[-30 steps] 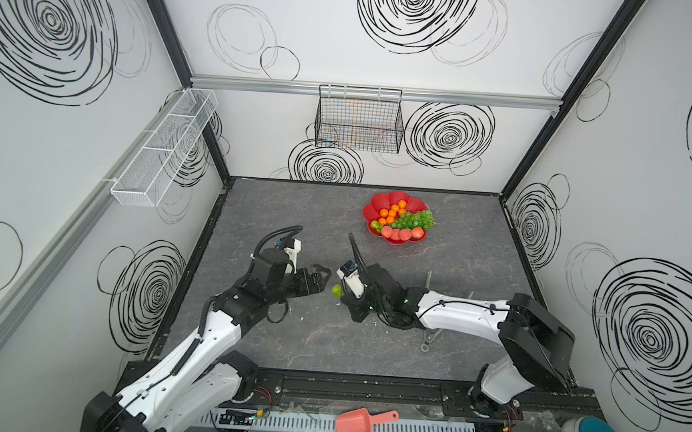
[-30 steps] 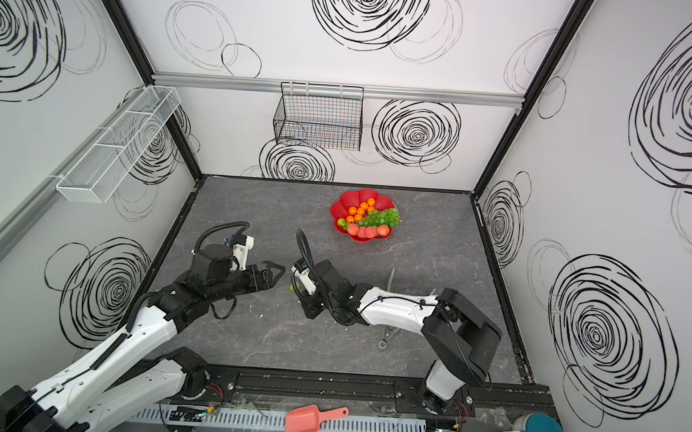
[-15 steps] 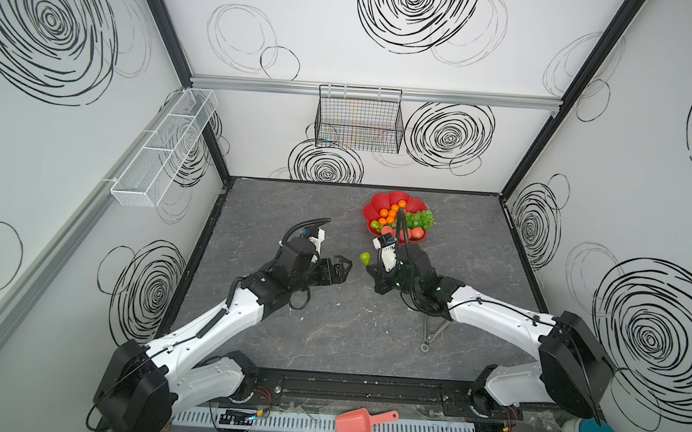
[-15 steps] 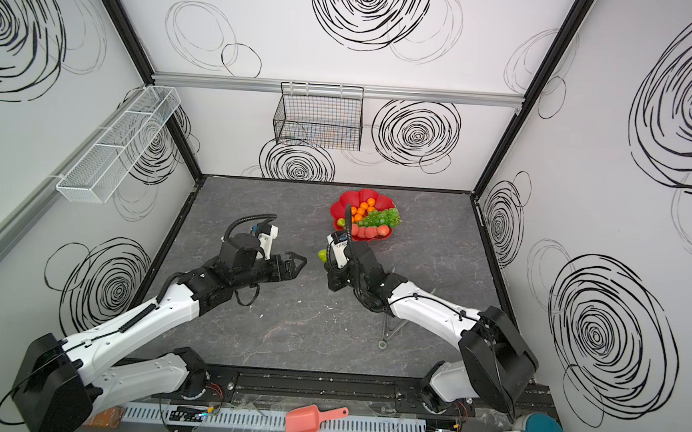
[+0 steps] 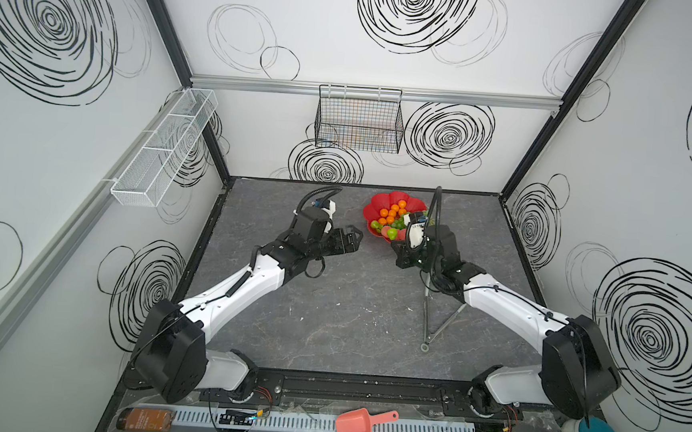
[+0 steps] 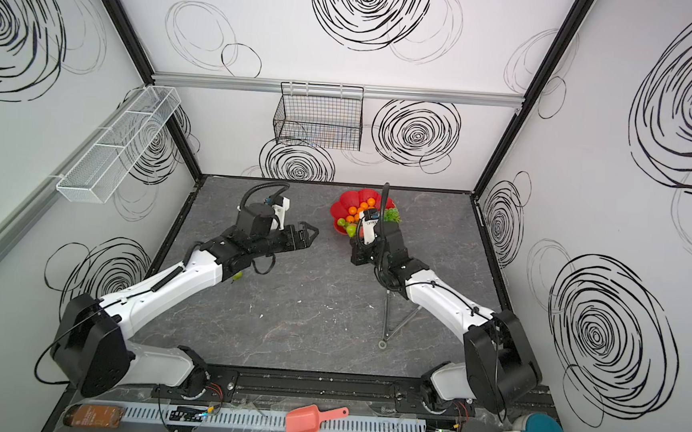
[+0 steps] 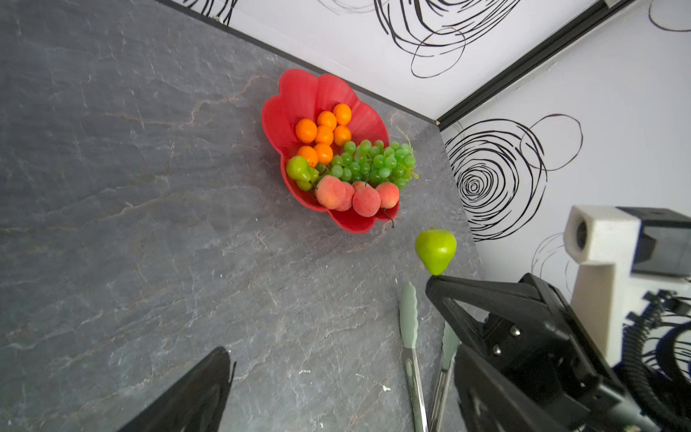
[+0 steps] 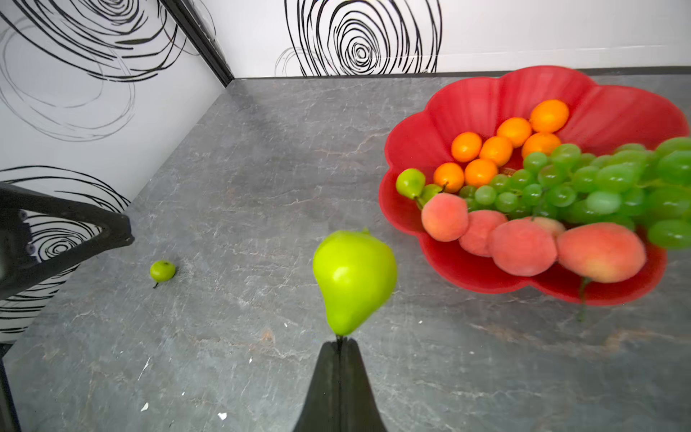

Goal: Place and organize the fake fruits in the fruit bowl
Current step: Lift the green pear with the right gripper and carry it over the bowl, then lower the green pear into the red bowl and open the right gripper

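Claw on the right arm (image 8: 339, 342) first: its two fingers are pressed tight together, pinching a green pear (image 8: 353, 278) by the stem, so the fruit sticks out fat end first beyond the tips. From the left wrist view the same pear (image 7: 435, 250) sits right at the tip of the right claw (image 7: 432, 280), just off the peach side of the fruit bowl (image 7: 299, 93) and not inside it. In a top view the bowl (image 5: 378, 204) stands close to the back wall, with the right claw's wrist crowding its near rim.

Over to the left claw (image 6: 312, 232): fingers spread, nothing between them, touching nothing. It hangs over bare tabletop (image 6: 309, 306) to the left of the bowl (image 6: 338, 208), pointing towards it, with a clear gap between.

Inside the bowl, the oranges (image 7: 323, 134) cluster around the middle. The grapes (image 7: 374, 164) sprawl beside them and spill over one edge. The peaches (image 7: 355, 196) line up along the rim nearest the held pear. Two small green pears (image 7: 299, 170) are tucked at the end of that row.

One more small green pear (image 8: 162, 271) lies loose on the tabletop, well away from the bowl (image 8: 467, 97), down under the left arm in a top view (image 6: 238, 275).

Metal tongs (image 5: 433, 315) lie on the tabletop on the near side of the bowl, partly under the right arm.
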You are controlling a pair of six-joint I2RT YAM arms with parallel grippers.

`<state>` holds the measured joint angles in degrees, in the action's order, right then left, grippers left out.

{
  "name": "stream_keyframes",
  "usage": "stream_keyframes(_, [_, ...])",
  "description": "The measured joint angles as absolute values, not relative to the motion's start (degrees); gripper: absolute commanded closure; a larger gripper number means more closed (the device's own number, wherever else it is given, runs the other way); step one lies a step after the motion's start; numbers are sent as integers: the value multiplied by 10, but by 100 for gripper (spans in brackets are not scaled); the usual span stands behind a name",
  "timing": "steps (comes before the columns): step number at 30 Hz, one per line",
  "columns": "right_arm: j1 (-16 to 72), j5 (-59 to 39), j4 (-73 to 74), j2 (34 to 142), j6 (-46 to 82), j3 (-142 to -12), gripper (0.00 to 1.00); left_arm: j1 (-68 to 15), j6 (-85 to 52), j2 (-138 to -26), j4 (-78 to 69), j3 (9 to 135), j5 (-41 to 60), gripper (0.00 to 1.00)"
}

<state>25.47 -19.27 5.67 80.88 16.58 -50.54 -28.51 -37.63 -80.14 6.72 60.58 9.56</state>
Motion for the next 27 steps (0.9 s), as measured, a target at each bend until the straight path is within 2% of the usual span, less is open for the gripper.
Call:
stream_keyframes(7, [171,-281,21,891,133,-578,100,-281,-364,-888,68,697,103,4])
stream_keyframes(17, [164,-294,-79,1069,102,-767,100,-272,-364,-990,52,764,135,4])
stream_keyframes(27, [166,-286,-196,1232,60,-969,100,-237,-366,-1000,-9,735,183,4])
